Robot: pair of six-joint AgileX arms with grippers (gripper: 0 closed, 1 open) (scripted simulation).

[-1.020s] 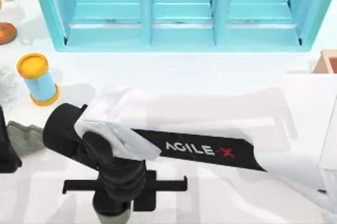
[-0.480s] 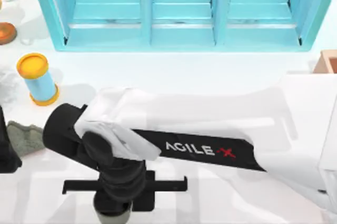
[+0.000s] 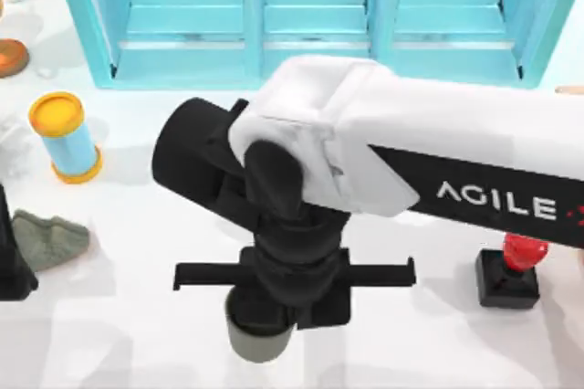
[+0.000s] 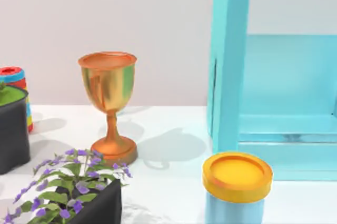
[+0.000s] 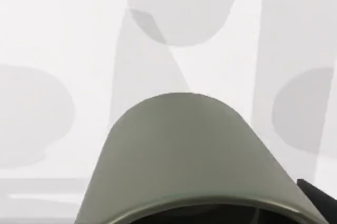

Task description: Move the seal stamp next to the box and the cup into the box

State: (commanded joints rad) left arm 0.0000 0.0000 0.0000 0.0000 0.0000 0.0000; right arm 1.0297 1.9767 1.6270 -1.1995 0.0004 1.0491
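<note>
One cup, left of the stamp, sits gripped in the right gripper fingers above the bench. It looks light, rigid and smooth-walled; holding at the rim suits it.

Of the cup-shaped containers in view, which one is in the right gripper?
The grey-green cup, held under the right gripper near the table's front. The blue cylinder with yellow lid and the gold goblet stand free on the table, at the left.

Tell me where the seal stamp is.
In the top view the seal stamp stands on the table's right side, beside the right arm, right of the cup.
</note>
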